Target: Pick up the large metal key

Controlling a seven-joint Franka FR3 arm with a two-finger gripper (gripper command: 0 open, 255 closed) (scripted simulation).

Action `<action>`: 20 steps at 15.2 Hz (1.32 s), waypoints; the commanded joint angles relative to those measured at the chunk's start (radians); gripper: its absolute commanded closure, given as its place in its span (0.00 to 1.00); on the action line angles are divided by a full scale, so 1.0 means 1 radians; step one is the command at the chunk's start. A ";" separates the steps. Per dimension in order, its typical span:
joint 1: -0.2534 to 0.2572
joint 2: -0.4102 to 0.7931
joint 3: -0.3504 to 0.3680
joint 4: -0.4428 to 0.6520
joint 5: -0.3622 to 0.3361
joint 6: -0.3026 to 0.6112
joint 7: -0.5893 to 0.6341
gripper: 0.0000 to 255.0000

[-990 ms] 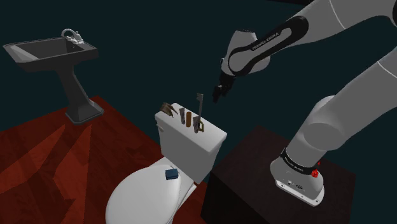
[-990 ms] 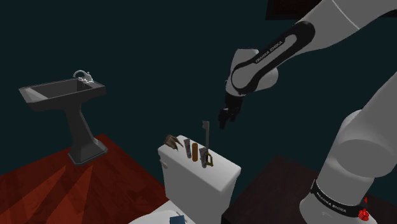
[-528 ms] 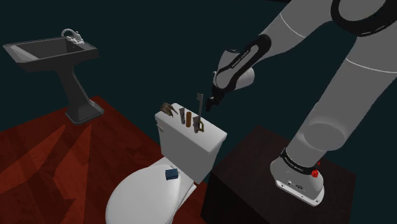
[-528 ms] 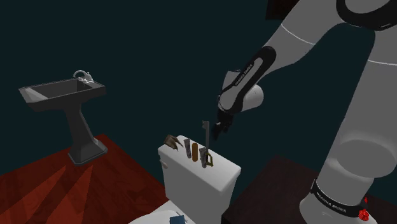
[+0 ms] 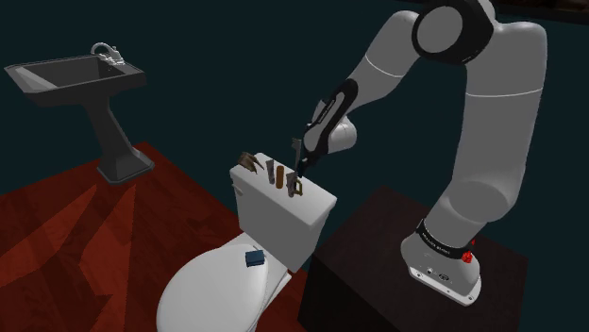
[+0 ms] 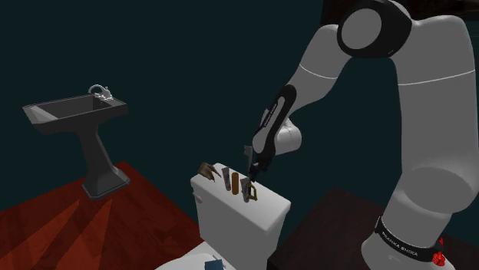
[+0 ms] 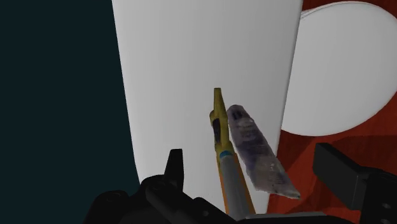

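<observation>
fingers apart with the upright key between them on the toilet tank, so centre on its shaft, then squeeze gently.

The white toilet tank bears an upright key and brown cylinder.

We read one marking: white "FRANKA EMIKA" on the dark band round the base of the arm, in the second exterior view. In the shoulder view we couldn't make out that band's lettering. The dark forearm strip also carried white lettering, too small to read. We found nothing else legible.
</observation>
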 commanded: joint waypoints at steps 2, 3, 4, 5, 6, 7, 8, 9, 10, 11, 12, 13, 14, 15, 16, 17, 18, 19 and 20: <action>-0.013 0.138 0.017 0.088 0.007 0.061 -0.010 0.00; -0.016 0.163 0.020 0.104 0.007 0.070 -0.011 0.00; -0.020 0.178 0.025 0.110 0.008 0.080 -0.014 0.00; -0.024 0.193 0.029 0.116 0.008 0.090 -0.016 0.00; -0.028 0.209 0.033 0.122 0.009 0.100 -0.018 0.00; -0.032 0.224 0.037 0.128 0.010 0.109 -0.020 0.00; -0.036 0.240 0.041 0.135 0.010 0.118 -0.021 0.00; -0.040 0.255 0.045 0.142 0.010 0.128 -0.023 0.00; -0.043 0.271 0.048 0.149 0.010 0.137 -0.025 0.00; -0.045 0.280 0.050 0.153 0.010 0.142 -0.025 0.00; -0.045 0.280 0.050 0.153 0.010 0.142 -0.025 0.00; -0.044 0.280 0.050 0.152 0.010 0.142 -0.025 1.00; -0.045 0.280 0.051 0.152 0.010 0.142 -0.025 1.00; -0.045 0.280 0.050 0.152 0.010 0.142 -0.025 1.00; -0.045 0.280 0.050 0.152 0.010 0.142 -0.025 1.00; -0.045 0.280 0.050 0.152 0.010 0.141 -0.025 1.00; -0.045 0.280 0.050 0.153 0.010 0.141 -0.025 1.00; -0.045 0.280 0.050 0.153 0.010 0.141 -0.025 1.00; -0.045 0.280 0.050 0.153 0.010 0.141 -0.025 1.00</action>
